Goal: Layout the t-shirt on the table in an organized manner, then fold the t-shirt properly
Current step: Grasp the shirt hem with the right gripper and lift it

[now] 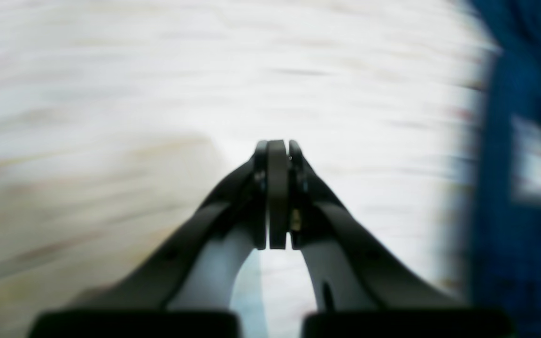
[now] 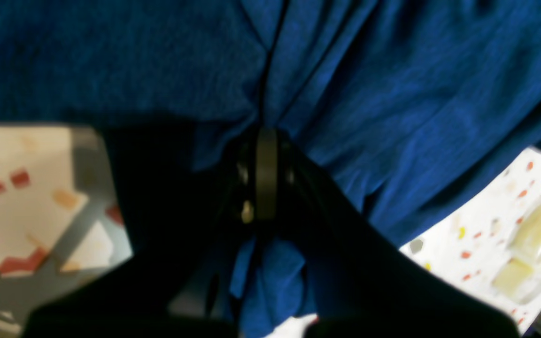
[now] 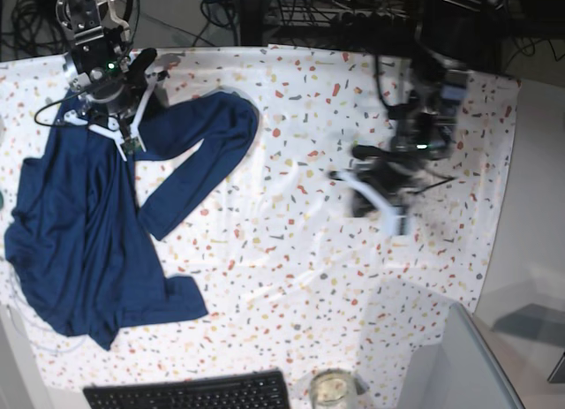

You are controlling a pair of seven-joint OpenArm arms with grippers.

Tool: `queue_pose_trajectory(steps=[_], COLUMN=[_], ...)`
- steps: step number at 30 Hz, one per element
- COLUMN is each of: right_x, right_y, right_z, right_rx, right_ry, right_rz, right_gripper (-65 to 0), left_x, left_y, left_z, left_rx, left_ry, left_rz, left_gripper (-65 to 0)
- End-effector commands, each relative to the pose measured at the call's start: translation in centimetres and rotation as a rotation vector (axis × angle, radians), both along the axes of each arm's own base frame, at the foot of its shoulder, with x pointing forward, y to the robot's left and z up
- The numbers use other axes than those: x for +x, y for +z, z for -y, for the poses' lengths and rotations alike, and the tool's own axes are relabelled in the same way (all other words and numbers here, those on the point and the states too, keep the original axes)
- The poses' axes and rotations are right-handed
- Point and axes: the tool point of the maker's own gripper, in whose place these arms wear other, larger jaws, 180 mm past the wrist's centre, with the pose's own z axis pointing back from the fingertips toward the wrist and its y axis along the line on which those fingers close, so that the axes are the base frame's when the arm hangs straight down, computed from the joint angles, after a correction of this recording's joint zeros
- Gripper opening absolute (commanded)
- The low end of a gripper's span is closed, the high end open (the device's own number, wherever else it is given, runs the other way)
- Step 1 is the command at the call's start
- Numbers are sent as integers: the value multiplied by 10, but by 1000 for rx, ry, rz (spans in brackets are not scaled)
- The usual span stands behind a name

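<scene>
At upper left of the base view, the right pincer (image 3: 129,142) is clamping the t-shirt (image 3: 88,223) for spreading over the counter (image 3: 291,250); the left pincer (image 3: 388,210) is hovering closed, empty.

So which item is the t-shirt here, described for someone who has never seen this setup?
Find the table, covered in a white cloth with coloured flecks. Along its left side in the base view lies the t-shirt, a crumpled dark navy garment with one long sleeve looping toward the middle. It is the only blue fabric there, unlike the black keyboard at the near edge.
</scene>
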Motion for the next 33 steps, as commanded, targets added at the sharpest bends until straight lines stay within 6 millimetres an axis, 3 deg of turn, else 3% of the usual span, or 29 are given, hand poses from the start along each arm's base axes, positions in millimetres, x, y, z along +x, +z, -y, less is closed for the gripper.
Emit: queue_pose_trajectory(steps=[1,4,7,8,11,14,16,19,24,28,33], right_x=[2,-1,8,15,43,83,116,173,238,258,254], right_y=[3,3,11,19,59,99,112,100,63,35,12], right_z=[5,4,-2,-4,-7,-14,-15,-20,-22,-16,-8], right_rx=[-10,-11,5,11,6,18,22,21,54,76,101], right_ry=[-6,3,-6,-8,-13,0,-6,-1,13,8,11], right_rz=[16,10,45,70,167,300,354,332,299,242,214], right_gripper=[-650,-650,-632,-594,-381,-216,-216,-219,-219,-218,-218], left_x=[11,4,-12,-17,-34,-45,-49,-54,-56,-61,-66], left_y=[17,22,23,22,20,17,18,25,41,41,36], left_z=[-16,-83,-128,-136,-163,-166,-164,-159,-145,-143,-146], left_rx=[-10,46,82,84,100,87,75,74,78,81,82], left_ry=[29,149,241,264,329,323,304,293,251,248,254], left_rz=[58,65,56,53,39,30,35,53,96,93,76], left_gripper=[-650,-650,-650,-650,-650,-650,-650,-650,-650,-650,-650])
